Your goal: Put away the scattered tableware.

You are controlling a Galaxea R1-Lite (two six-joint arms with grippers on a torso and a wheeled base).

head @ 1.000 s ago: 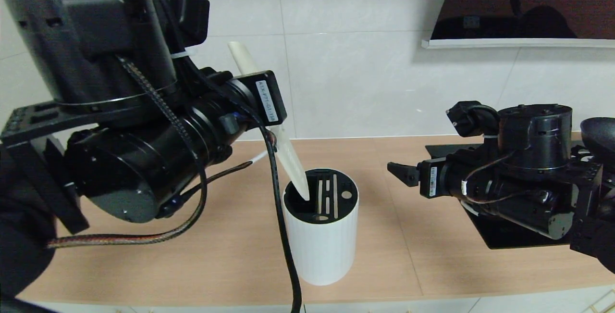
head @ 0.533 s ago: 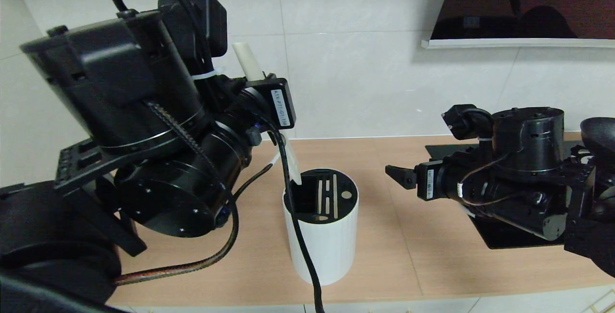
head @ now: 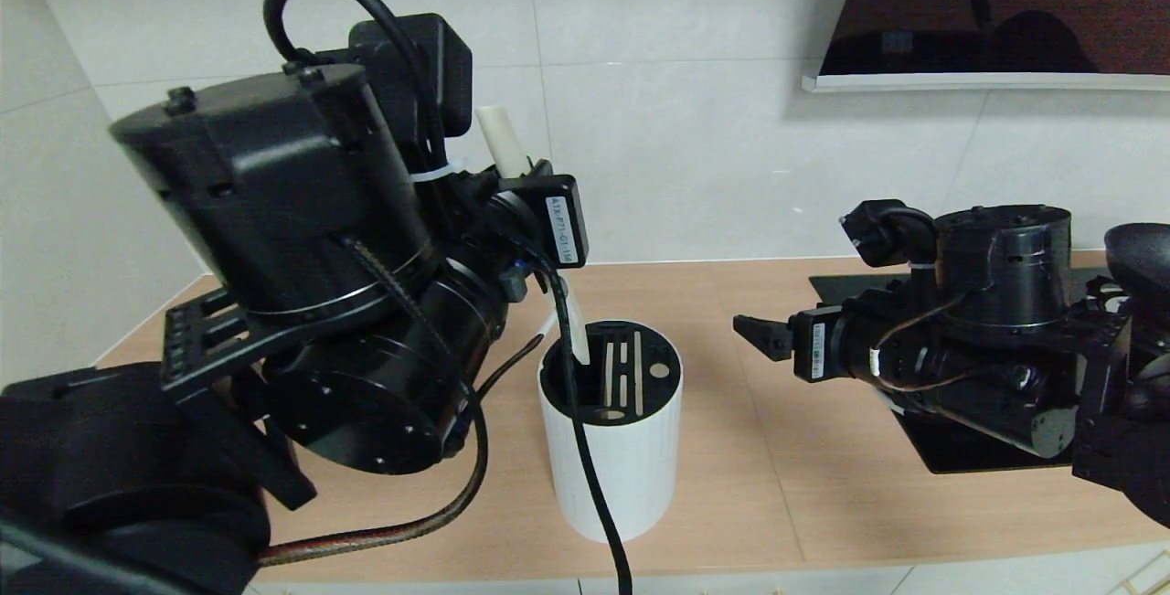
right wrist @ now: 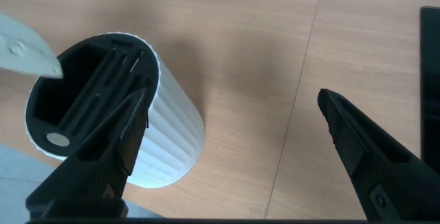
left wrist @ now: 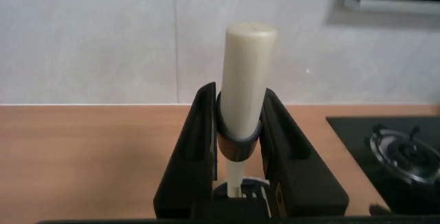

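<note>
Left gripper (left wrist: pixel 240 124) clenched on a cream-handled knife (left wrist: pixel 249 73), blade tip at the mouth of the white slotted holder (head: pixel 622 467). A black cable (head: pixel 590 449) crosses the holder's front. Right gripper (right wrist: pixel 230 107) hangs spread beside it, black hob (head: pixel 951 460) beyond.

Left wrist label (head: pixel 564 231), white with dark print: too small, I can't read it. Right wrist label (head: pixel 816 350), off at three o'clock: same, unreadable.
</note>
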